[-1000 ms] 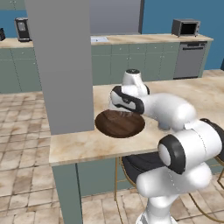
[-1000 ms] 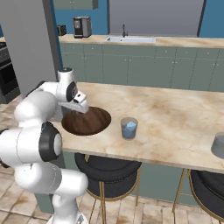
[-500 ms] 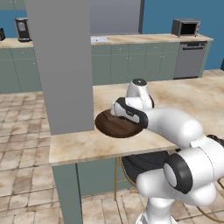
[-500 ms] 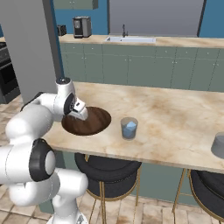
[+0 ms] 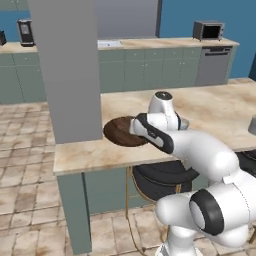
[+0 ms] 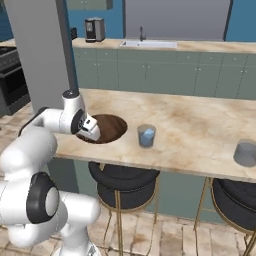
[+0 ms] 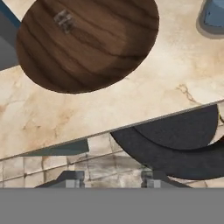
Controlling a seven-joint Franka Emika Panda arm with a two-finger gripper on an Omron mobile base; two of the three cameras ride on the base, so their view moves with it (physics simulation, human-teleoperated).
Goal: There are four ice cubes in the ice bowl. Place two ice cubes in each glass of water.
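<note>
Gripper (image 7: 111,178) hangs over the counter's near edge, finger tips (image 7: 74,178) closed on a clear ice cube. Just beyond the tips: marble counter (image 7: 144,83), black stool seat (image 7: 183,140) beneath. Ice bowl (image 7: 87,41) sits ahead and left, one pale ice cube (image 7: 64,19) inside. Near glass of water (image 6: 146,135) is to its right; second glass (image 6: 245,152) well apart, farther right.

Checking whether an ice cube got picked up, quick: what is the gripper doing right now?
Gripper: closed, a clear ice cube between the fingertips; it hangs past the counter edge near the ice bowl.
</note>
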